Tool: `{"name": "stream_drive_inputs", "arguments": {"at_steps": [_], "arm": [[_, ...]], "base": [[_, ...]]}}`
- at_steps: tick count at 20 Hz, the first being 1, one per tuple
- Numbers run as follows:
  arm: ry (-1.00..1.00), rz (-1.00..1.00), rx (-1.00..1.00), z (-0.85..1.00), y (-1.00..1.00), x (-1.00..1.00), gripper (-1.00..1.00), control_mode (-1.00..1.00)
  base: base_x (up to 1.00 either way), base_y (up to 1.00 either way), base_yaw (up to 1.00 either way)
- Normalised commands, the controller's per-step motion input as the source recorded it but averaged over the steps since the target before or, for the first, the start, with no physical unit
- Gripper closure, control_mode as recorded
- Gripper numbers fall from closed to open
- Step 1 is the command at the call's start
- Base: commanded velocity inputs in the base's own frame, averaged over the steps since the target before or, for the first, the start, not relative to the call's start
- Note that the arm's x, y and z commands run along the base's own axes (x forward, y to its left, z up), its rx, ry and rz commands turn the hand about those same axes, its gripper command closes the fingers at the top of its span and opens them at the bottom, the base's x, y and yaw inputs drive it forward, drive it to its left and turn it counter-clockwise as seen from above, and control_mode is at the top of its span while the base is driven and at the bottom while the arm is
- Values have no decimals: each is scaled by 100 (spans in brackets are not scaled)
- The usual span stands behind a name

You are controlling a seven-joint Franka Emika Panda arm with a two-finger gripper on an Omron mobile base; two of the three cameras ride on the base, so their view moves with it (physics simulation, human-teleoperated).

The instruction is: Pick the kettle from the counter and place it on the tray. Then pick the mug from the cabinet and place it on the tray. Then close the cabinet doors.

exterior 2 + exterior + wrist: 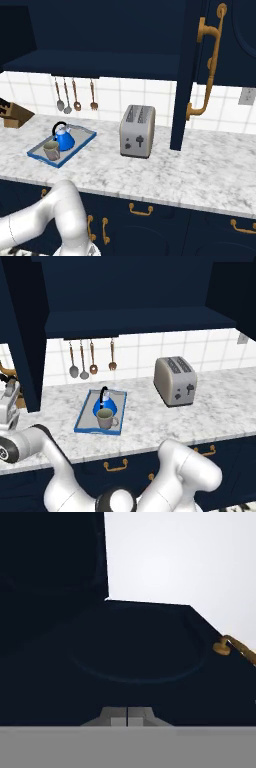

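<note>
You have the cabinet doors [215, 75] standing open above the table [150, 416], big stiff hinged panels that should swing lightly, best pushed flat on the panel face [135, 647] or hooked by the brass bar handle [210, 65]. The tray [82, 423] already carries the kettle [106, 403] and, touching it in front, the mug [105, 418]. Your fingers [127, 718] are pressed together on nothing, close up against a door panel.
</note>
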Motion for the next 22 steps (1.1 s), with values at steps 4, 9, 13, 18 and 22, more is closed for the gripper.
{"name": "stream_drive_inputs", "arguments": {"at_steps": [4, 9, 13, 18, 22], "arm": [[-32, -12, 34, 33, -49, -6, 100, -100], [-13, -10, 28, 44, -58, -11, 100, -100], [0, -9, 21, 49, -60, -14, 100, -100], [10, -4, 11, 17, -92, -15, 100, -100], [42, 0, 0, 0, -100, 0, 100, -100]], "base": [[0, 0, 0], [0, 0, 0], [0, 0, 0], [0, 0, 0], [0, 0, 0]]}}
